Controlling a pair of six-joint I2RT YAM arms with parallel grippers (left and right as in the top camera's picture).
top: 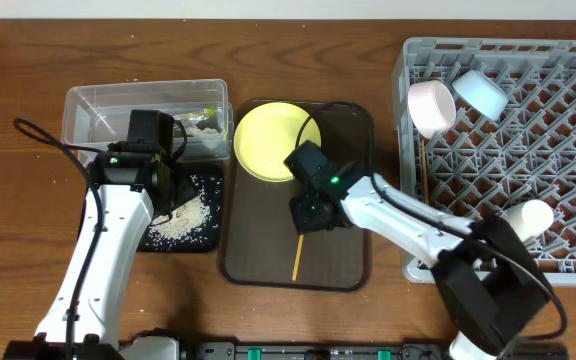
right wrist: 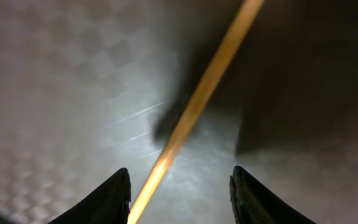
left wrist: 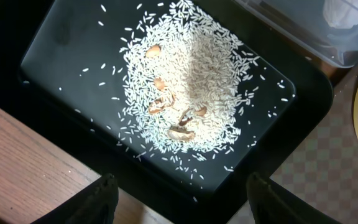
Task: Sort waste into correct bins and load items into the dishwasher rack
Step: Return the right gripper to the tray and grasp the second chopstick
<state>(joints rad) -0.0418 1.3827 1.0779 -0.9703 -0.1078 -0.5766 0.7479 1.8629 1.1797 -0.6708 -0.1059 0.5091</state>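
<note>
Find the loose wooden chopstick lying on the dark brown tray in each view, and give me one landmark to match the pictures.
Overhead: the thin wooden chopstick lies low on the dark brown serving tray, just below the right gripper.
Left wrist: not in it.
Right wrist: it runs diagonally from top right to bottom left, between the open gripper's fingers.
Shared landmark: that tray's checkered surface, in all three.

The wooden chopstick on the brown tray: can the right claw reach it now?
Probably yes: the open right claw hangs just over the thin wooden chopstick, lying bare on the dark brown serving tray.
</note>
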